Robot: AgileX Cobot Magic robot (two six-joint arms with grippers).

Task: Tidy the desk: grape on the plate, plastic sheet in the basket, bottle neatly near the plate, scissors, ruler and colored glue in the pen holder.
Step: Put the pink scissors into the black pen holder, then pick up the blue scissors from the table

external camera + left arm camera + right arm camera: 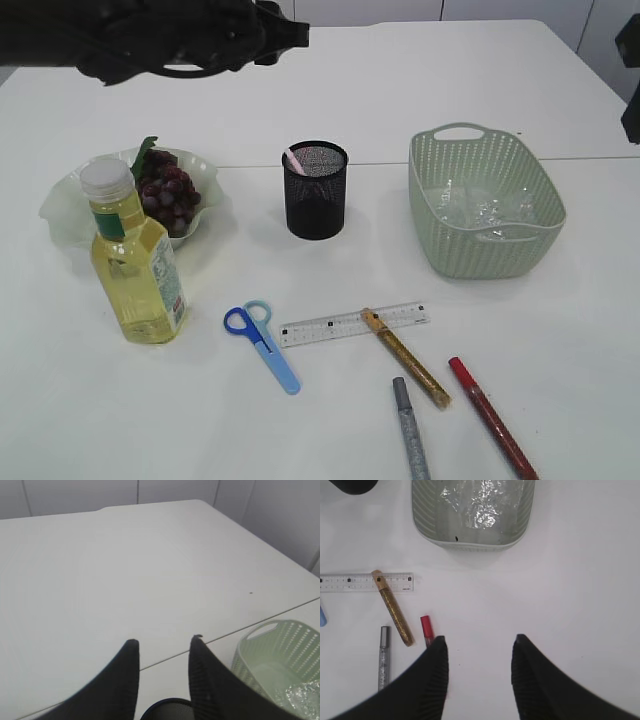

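- Left gripper (pixel 162 647): jaws spread, nothing between them, raised above the far worktop (pixel 420 80) behind the holder (pixel 315 190).
- Right gripper (pixel 479 647): jaws spread, empty, hanging over bare worktop just right of the red glue pen (pixel 425 627).
- Done, judging by the layout: grapes (pixel 168 195) on the plate (pixel 205 170), sheet (pixel 480 212) in the basket (pixel 470 260), bottle (pixel 135 260) upright just in front of the plate. A pink item already stands in the holder.
- Left to store: scissors (pixel 262 345), ruler (pixel 352 324) and three glue pens: gold (pixel 405 357), silver (pixel 410 428), red. All lie flat on the near worktop.
- Gold pen: lies across the ruler's right part, touching it. Remove it first.
- Glue pens: light, stiff, round, probably slippery. Grip at mid-barrel, jaws across the axis.
- Ruler: thin, clear, flat on the surface, probably hard to get under. Pinch across its width near one end.
- Scissors: blue handles, closed blades. Grip at the pivot.
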